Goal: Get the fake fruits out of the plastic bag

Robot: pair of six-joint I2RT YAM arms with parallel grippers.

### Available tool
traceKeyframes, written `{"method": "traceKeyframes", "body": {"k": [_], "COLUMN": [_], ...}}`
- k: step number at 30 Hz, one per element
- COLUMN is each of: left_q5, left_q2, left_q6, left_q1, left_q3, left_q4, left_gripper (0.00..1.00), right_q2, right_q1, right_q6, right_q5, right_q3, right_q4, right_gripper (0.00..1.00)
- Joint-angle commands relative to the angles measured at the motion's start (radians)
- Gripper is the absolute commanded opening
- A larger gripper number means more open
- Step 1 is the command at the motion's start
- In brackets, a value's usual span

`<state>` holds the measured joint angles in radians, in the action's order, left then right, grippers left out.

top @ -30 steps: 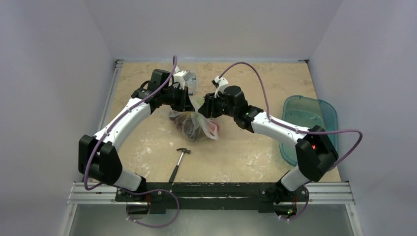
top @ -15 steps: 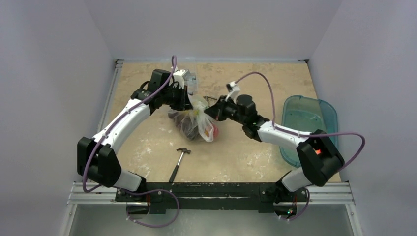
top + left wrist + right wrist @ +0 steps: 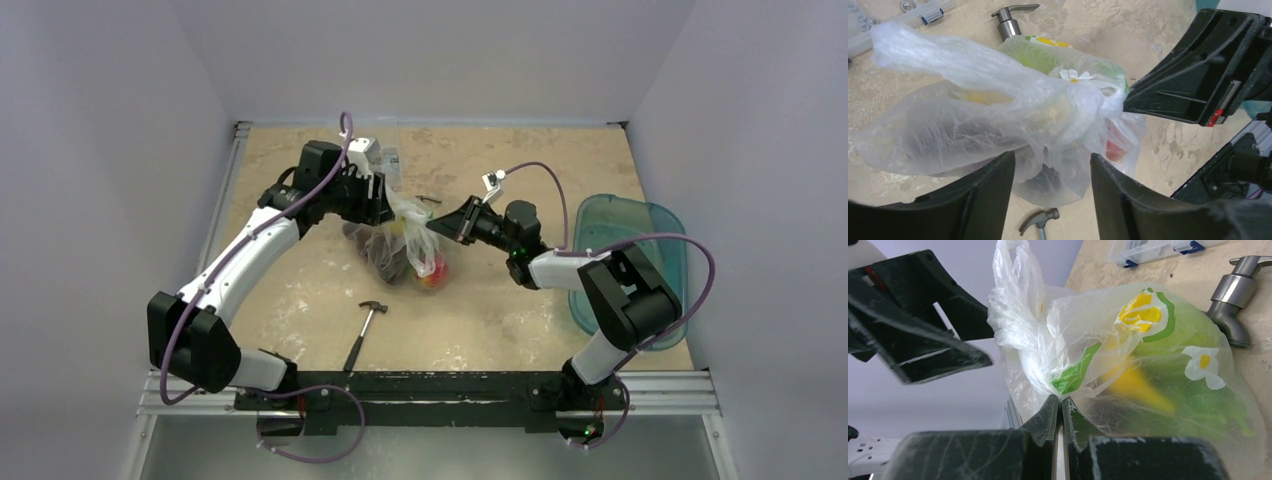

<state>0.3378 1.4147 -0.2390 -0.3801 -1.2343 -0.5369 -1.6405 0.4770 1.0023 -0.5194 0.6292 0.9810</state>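
Note:
The plastic bag [image 3: 408, 243] rests on the table's middle, its knotted top lifted. Through the film show fake fruits: a yellow banana [image 3: 1135, 385], a red fruit [image 3: 1114, 148] and a dark bunch [image 3: 960, 134]. My right gripper [image 3: 1058, 404] is shut on a fold of the bag's film; in the top view the right gripper [image 3: 441, 224] sits at the bag's right side. My left gripper [image 3: 1053, 165] stands open, with nothing between its fingers [image 3: 990, 192]. Seen from above, the left gripper [image 3: 388, 202] is at the bag's upper left.
A small hammer [image 3: 365, 322] lies in front of the bag. A metal pump dispenser [image 3: 1010, 22] and a clear box of small parts [image 3: 390, 160] sit behind it. A teal bin [image 3: 625, 250] lies at the right edge.
The right gripper closed on the bag's film. The left gripper, shut on the bag before, has opened and let the film go.

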Motion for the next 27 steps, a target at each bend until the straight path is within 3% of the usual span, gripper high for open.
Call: {"method": "traceKeyframes", "body": {"k": [1, 4, 8, 14, 22, 27], "left_q5": [-0.049, -0.194, -0.248, -0.269, -0.213, -0.289], "left_q2": [-0.066, -0.011, 0.058, 0.149, 0.199, 0.23], "left_q6": [0.03, 0.057, 0.13, 0.175, 0.176, 0.192], "left_q1": [-0.01, -0.06, -0.105, -0.145, -0.157, -0.192], "left_q3": [-0.034, -0.209, -0.326, -0.346, -0.352, -0.34], "left_q4": [-0.001, -0.192, -0.265, -0.273, -0.263, -0.304], "left_gripper": [0.7, 0.75, 0.78, 0.8, 0.63, 0.56], "right_q2": [0.065, 0.109, 0.134, 0.156, 0.169, 0.179], "right_q1": [-0.001, 0.004, 0.011, 0.052, 0.103, 0.116], "right_q6": [-0.1, -0.16, -0.23, -0.289, -0.332, -0.333], "right_q5": [-0.01, 0.014, 0.047, 0.087, 0.144, 0.167], "right_q3": [0.09, 0.104, 0.134, 0.156, 0.201, 0.209], "right_q4": [-0.137, -0.226, -0.331, -0.401, -0.472, -0.479], "right_gripper": [0.0, 0.0, 0.0, 0.0, 0.0, 0.0]}}
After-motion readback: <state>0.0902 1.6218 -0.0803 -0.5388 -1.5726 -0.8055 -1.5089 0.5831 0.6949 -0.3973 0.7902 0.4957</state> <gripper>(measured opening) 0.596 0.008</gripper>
